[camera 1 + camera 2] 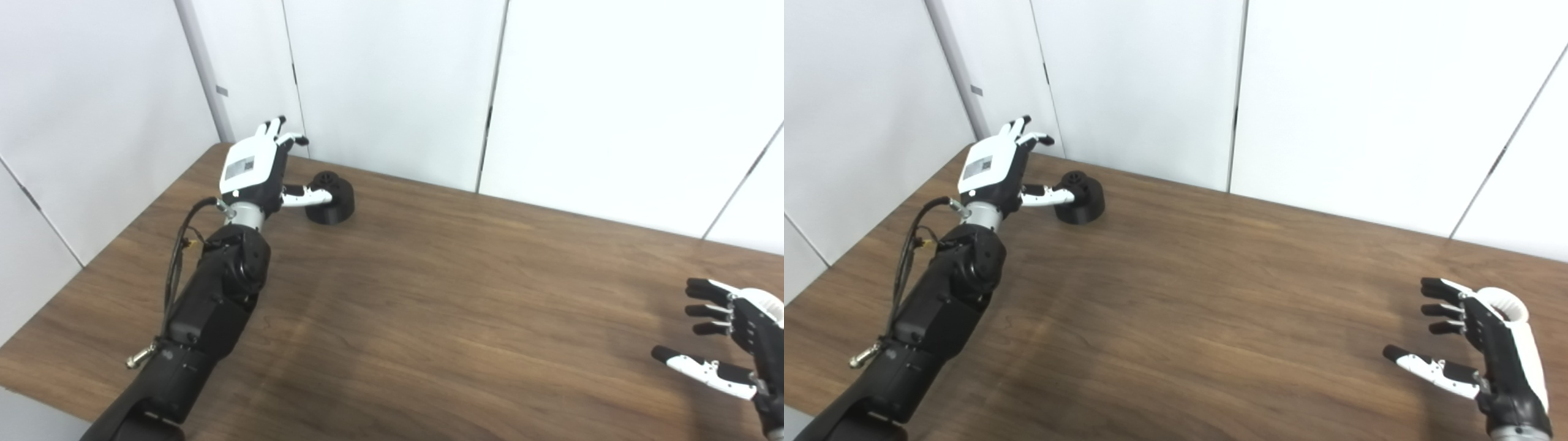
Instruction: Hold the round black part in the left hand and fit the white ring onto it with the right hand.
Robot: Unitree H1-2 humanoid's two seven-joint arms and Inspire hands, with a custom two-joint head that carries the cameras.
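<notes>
White wall panels back a brown wooden table (pixel 429 294). From the left eye, the round black part (pixel 331 197) sits at ten o'clock, the left hand (pixel 257 168) beside it, fingers spread, thumb touching its side, not gripping. From the right eye, at four o'clock, the right hand (pixel 1488 343) hovers open; the white ring (pixel 1507 304) lies just behind its fingers.

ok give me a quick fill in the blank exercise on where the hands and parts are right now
1. The round black part stands on the ____ table.
2. The left hand is beside the black part with its fingers ____, not yet gripping it.
3. The white ring lies just behind the ____ hand.
4. Both hands hold ____.

Missing words: wooden; open; right; nothing
</notes>
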